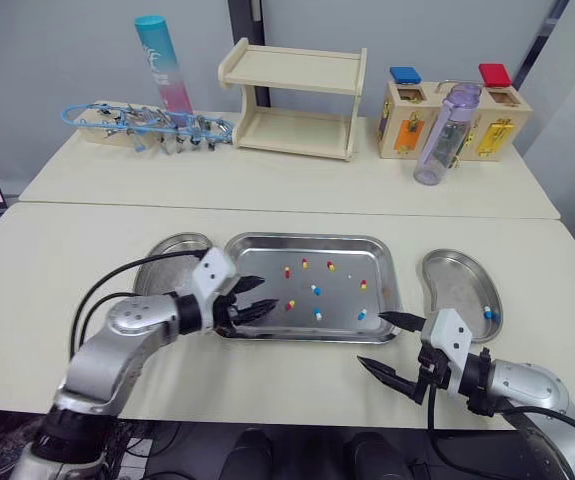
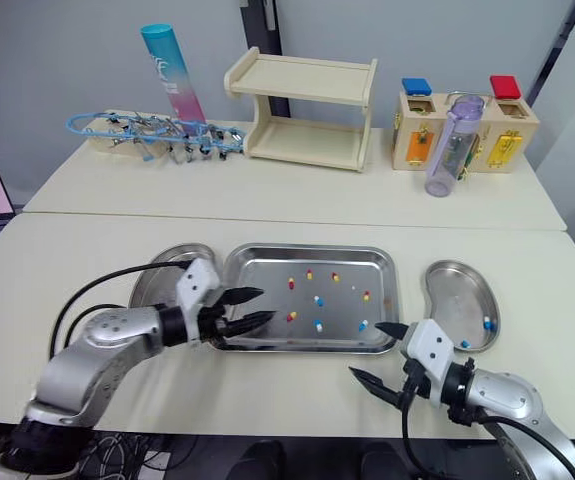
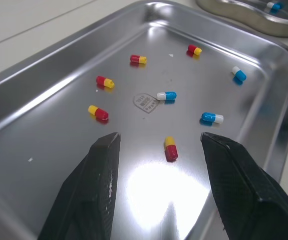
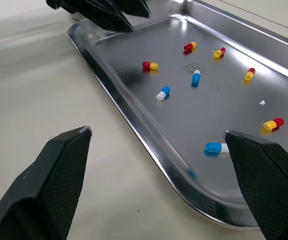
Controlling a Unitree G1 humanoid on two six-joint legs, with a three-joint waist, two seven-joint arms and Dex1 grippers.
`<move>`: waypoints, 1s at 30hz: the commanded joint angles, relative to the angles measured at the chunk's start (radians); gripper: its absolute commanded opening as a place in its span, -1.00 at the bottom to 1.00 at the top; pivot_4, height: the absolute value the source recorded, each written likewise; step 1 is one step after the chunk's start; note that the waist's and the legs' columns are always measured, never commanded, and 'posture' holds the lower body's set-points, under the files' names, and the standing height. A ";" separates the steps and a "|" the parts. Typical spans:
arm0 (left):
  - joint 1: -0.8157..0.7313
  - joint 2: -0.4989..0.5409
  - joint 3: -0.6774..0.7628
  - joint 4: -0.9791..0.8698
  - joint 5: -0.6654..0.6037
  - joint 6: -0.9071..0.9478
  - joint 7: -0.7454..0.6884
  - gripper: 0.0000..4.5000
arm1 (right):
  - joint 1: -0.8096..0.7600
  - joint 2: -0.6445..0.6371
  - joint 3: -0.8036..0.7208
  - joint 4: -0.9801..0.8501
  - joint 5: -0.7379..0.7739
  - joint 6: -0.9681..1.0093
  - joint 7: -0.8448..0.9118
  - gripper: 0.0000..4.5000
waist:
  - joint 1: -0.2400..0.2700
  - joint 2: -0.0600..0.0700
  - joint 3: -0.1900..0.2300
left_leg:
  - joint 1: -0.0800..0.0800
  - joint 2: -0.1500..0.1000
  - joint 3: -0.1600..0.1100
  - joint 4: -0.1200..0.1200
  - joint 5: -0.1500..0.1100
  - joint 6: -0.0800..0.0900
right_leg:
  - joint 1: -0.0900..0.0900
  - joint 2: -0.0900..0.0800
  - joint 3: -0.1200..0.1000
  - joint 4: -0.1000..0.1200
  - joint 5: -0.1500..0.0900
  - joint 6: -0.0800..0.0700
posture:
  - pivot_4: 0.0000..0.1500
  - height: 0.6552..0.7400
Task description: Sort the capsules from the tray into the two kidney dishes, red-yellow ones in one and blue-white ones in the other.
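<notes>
Left end effector [image 1: 265, 293], spread, is hovering over the left end of the tray [image 1: 267, 245], apparently to straddle a red-yellow capsule [image 1: 290, 304]. Right end effector [image 1: 370, 338], spread, is hanging by its near right corner.

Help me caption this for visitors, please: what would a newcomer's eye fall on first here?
The shiny steel tray in the middle of the table, scattered with red-yellow and blue-white capsules, draws the eye first. Two open black grippers flank it: the left gripper reaches in over its left edge, and the right gripper sits by its front right corner. Two blue-white capsules lie in the right kidney dish.
</notes>
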 commanded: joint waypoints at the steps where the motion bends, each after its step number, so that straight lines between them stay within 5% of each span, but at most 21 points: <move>1: -0.046 -0.015 -0.043 0.017 0.046 0.011 0.014 0.14 | -0.004 0.006 0.002 -0.021 0.005 -0.021 -0.006 1.00 | -0.001 0.000 0.000 | 0.000 0.000 0.000 0.000 0.000 0.000 | 0.000 0.000 0.000 0.000 0.000 0.000 | 1.00 1.00; 13: -0.074 -0.033 -0.159 0.068 0.145 0.019 -0.011 0.14 | 0.006 0.009 0.016 -0.022 -0.009 -0.047 -0.015 1.00 | 0.000 0.000 0.000 | 0.000 0.000 0.000 0.000 0.000 0.000 | 0.000 0.000 0.000 0.000 0.000 0.000 | 1.00 1.00; 16: -0.073 -0.036 -0.166 0.077 0.154 0.022 -0.021 -0.12 | -0.001 0.011 0.019 -0.021 -0.012 -0.048 -0.020 1.00 | 0.000 0.000 0.000 | 0.000 0.000 0.000 0.000 0.000 0.000 | 0.000 0.000 0.000 0.000 0.000 0.000 | 1.00 1.00; 22: -0.086 -0.045 -0.181 0.102 0.170 0.025 -0.034 -0.97 | -0.003 0.010 0.023 -0.030 -0.010 -0.043 -0.029 1.00 | 0.001 0.000 0.000 | 0.000 0.000 0.000 0.001 0.000 0.000 | 0.001 0.000 0.000 0.000 0.000 0.000 | 1.00 1.00; 30: -0.097 -0.059 -0.107 0.127 0.150 -0.070 -0.045 -0.99 | -0.019 0.015 0.028 -0.022 -0.007 -0.042 -0.035 1.00 | 0.001 0.001 -0.001 | 0.000 0.000 0.000 0.001 0.000 0.000 | 0.001 0.000 0.000 0.000 0.000 0.000 | 1.00 1.00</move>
